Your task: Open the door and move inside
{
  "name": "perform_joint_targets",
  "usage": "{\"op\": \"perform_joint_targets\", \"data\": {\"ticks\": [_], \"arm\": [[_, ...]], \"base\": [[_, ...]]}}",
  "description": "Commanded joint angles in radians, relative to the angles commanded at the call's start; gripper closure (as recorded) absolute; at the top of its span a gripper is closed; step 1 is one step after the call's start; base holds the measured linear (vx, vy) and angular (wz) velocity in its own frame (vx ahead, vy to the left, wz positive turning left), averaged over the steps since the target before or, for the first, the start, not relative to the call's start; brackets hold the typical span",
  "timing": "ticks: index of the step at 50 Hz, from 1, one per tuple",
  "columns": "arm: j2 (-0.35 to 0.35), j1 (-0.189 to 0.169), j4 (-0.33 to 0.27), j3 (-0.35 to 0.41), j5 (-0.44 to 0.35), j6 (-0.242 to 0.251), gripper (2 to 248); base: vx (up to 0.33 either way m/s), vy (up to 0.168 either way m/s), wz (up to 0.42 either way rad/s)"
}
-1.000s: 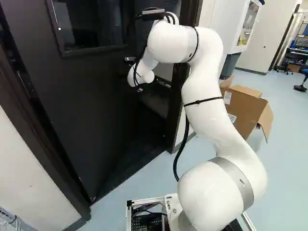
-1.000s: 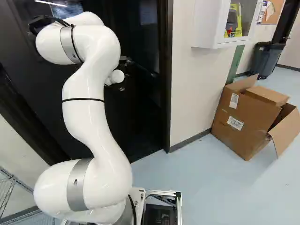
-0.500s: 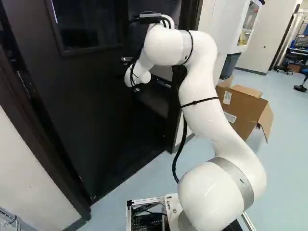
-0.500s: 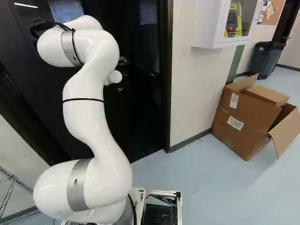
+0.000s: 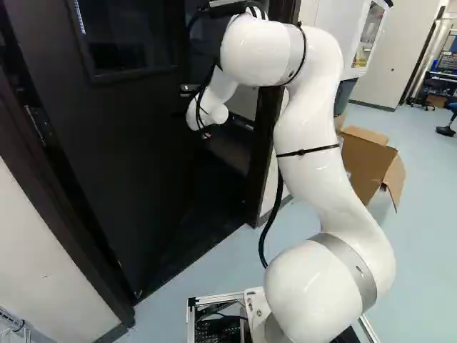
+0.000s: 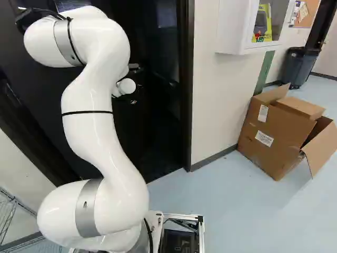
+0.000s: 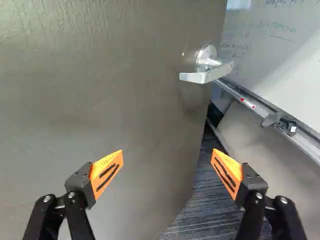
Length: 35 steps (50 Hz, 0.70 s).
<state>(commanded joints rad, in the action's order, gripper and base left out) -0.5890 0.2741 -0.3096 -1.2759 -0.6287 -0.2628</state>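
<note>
Jaws of mine stand wide apart and hold nothing. At twelve o'clock ahead of them is the door (image 7: 100, 100), which I judge heavy and stiff, but swinging on its hinges. It is ajar, and past its free edge the carpet (image 7: 205, 185) is visible. At one o'clock is the lever handle (image 7: 200, 77), untouched; its smooth metal may be slippery. For gripping, I would take the lever near its tip; for pushing, press flat near the free edge.
</note>
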Motion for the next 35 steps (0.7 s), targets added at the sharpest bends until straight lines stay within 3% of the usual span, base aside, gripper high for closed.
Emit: {"op": "perform_joint_targets", "data": {"ticks": [35], "arm": [[0.176, -0.016, 0.055, 0.225, 0.0, 0.0, 3]], "base": [[0.0, 0.0, 0.0]]}}
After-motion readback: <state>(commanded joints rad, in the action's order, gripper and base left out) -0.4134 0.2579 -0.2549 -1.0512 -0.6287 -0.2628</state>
